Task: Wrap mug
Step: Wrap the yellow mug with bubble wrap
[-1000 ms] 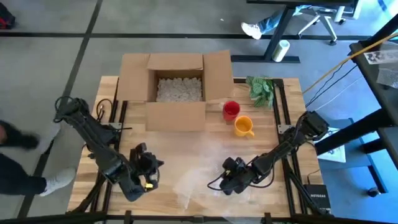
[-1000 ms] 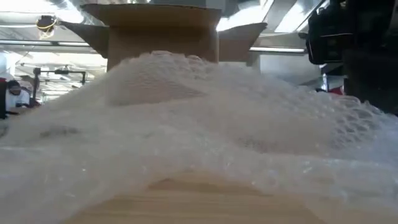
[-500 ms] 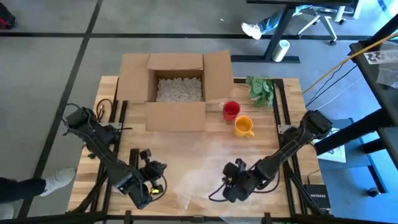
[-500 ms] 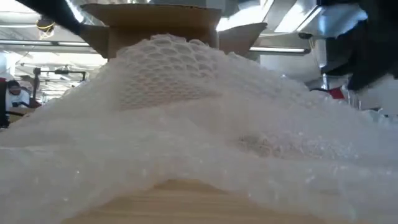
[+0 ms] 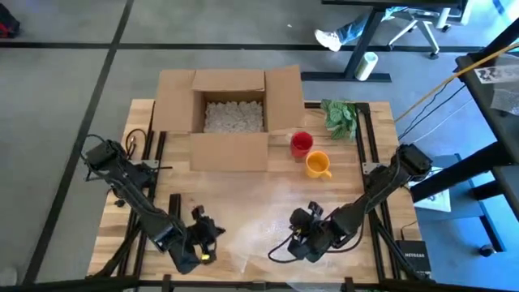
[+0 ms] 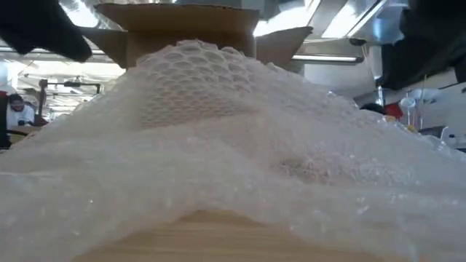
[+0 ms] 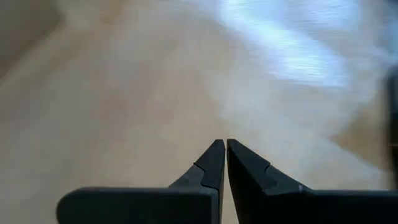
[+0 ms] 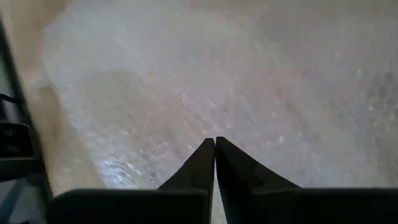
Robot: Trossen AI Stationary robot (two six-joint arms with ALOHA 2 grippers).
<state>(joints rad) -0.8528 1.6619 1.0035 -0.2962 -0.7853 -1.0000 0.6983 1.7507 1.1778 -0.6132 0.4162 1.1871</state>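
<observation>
1. Left gripper [image 7: 222, 146], pinched closed on nothing, sits near the worktop's [image 5: 373, 154] front-left corner; right gripper [image 8: 214, 144], also closed, is over the bubble wrap [image 5: 259, 227].
2. Only the overhead shows the orange mug [image 5: 317, 165] beside the red one [image 5: 301, 143] by the box [image 5: 231, 118]; the low view is all wrap.

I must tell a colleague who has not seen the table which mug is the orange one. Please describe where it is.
Find the open cardboard box at the table's far side. Just off its front right corner stand two mugs; the orange mug is the one farther from the box and nearer the arms. Its neighbour, the red mug, sits closer to the green leafy bundle.
</observation>
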